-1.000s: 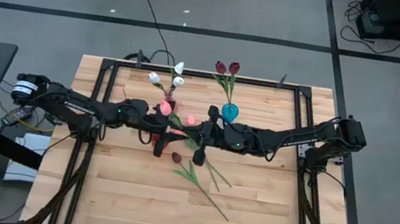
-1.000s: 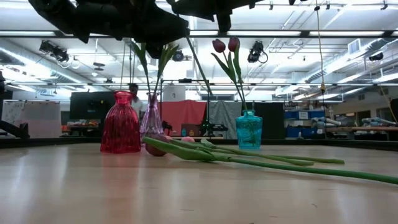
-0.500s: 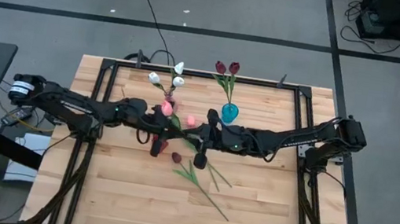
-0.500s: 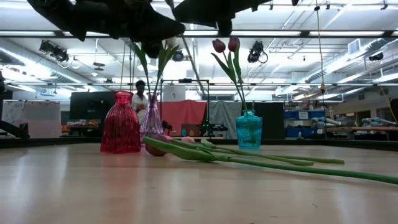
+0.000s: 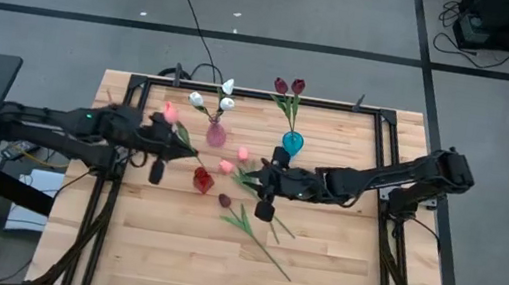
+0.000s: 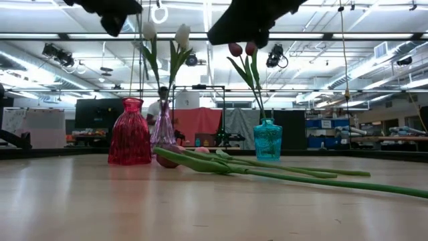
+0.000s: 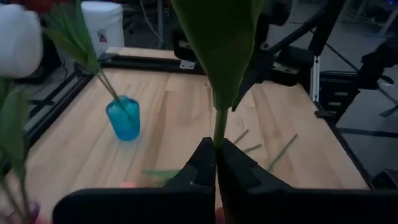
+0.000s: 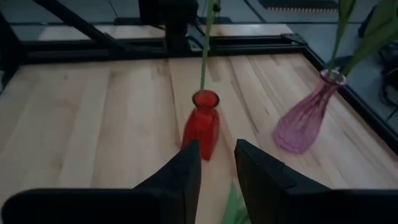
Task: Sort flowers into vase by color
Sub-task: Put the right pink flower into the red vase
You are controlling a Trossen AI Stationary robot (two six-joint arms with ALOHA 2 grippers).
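Note:
My left gripper [image 7: 216,163] is shut on a pink tulip [image 5: 170,110] over the table's left middle. The tulip's stem [image 8: 204,59] slants down to the mouth of the red vase [image 5: 202,179]. My right gripper [image 8: 215,163] stands open just right of that vase, with nothing between its fingers. White tulips [image 5: 212,101] stand in the purple vase [image 5: 216,136] and maroon tulips [image 5: 289,87] in the blue vase [image 5: 292,143]. Two pink tulips [image 5: 235,160] and a maroon tulip [image 5: 224,200] lie flat on the table. My left gripper pinches the pink tulip's thin green stem [image 7: 217,132] between its two fingers, just below a broad leaf [image 7: 225,50]. The fingers lie across the stem. The tulip is lifted and tilted, head toward the far left, its lower end [image 8: 204,92] at the red vase's mouth.
The three vases stand close together in the table's middle and far middle. Long stems of the lying flowers [image 6: 281,173] stretch toward the near right. A black frame [image 5: 241,94] runs around the table's edges. A person [image 6: 158,107] stands in the room beyond.
My left gripper has gone toward the table's left edge with the pink tulip, whose head has swung from beside the purple vase out to the left. The arms, close together over the red vase before, have drawn apart, and the vase now shows.

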